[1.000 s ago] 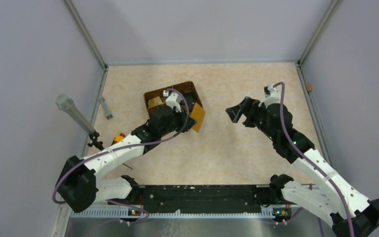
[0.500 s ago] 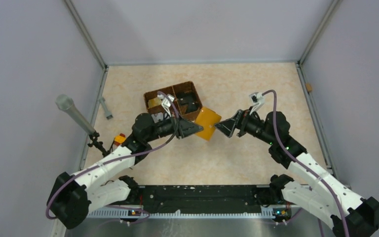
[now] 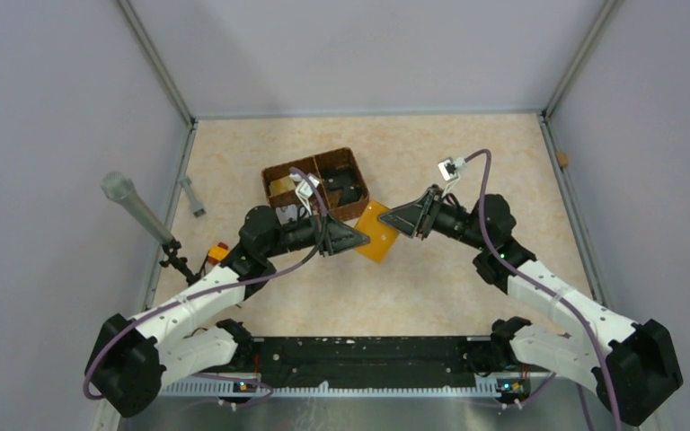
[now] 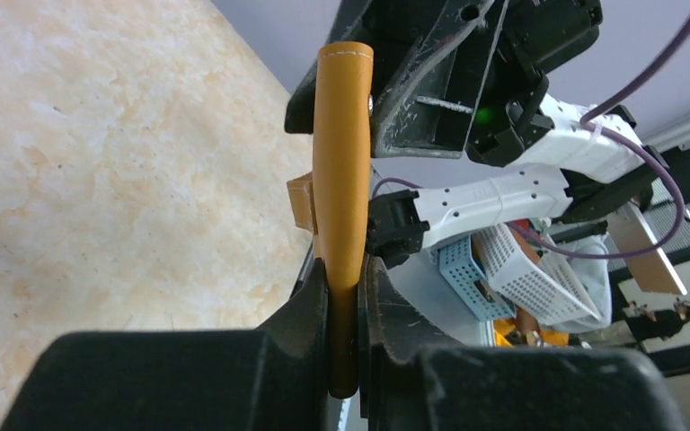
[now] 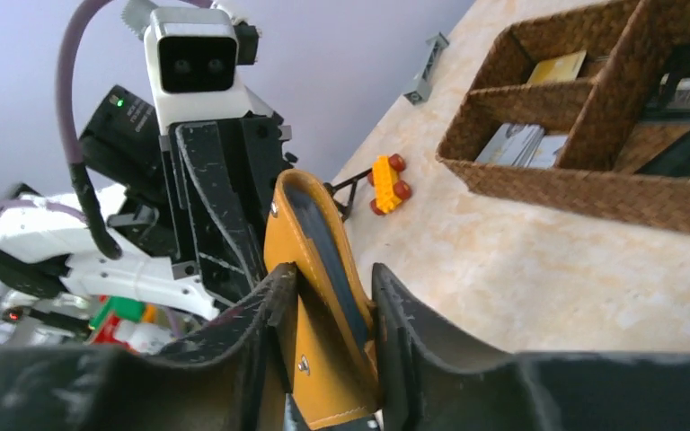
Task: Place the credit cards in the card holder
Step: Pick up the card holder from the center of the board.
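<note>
The card holder [image 3: 378,233] is held above the middle of the bench [image 3: 431,296], just beside the basket [image 3: 316,160]. It is clamped by the left hand [image 4: 341,278]. The right hand [image 5: 332,278] is set astride its gaping edge, though a firm grip cannot be told. The holder is judged light, soft and apt to flex, so one leaf is best taken near the fold.

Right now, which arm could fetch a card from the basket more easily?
Probably left: the left gripper is beside the basket of cards; the right gripper straddles the card holder it grips.
</note>
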Controlling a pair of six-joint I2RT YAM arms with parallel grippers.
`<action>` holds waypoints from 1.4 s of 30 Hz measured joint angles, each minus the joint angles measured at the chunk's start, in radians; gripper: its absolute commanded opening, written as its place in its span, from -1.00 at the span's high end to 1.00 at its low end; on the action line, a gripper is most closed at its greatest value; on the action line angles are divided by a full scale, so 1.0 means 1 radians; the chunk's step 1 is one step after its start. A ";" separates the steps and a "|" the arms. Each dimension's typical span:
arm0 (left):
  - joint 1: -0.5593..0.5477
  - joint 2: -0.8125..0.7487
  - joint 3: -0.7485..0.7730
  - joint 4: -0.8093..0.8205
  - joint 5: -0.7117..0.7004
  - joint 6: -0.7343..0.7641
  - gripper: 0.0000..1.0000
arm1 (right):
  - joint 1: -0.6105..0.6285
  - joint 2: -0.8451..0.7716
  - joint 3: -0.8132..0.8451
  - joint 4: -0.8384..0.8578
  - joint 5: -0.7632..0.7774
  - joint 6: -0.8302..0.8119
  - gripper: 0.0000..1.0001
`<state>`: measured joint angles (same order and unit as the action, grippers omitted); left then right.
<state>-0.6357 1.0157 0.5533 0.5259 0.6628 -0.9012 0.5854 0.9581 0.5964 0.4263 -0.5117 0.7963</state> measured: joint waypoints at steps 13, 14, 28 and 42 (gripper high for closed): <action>0.005 0.048 0.078 -0.232 0.012 0.159 -0.32 | 0.019 0.104 0.194 -0.281 -0.090 -0.172 1.00; 0.005 0.055 0.084 -0.233 0.014 0.165 -0.28 | 0.019 0.113 0.204 -0.302 -0.094 -0.188 1.00; -0.018 0.197 0.052 -0.081 0.006 0.087 1.00 | 0.018 0.274 0.349 -0.586 -0.048 -0.303 -0.40; -0.025 0.201 -0.034 -0.012 -0.146 -0.028 0.92 | 0.069 0.018 0.218 -0.652 0.287 -0.152 -0.20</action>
<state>-0.6609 1.2163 0.5198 0.5140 0.5167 -0.9291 0.6540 0.9756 0.8146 -0.2253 -0.2245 0.6445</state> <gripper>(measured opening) 0.160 0.632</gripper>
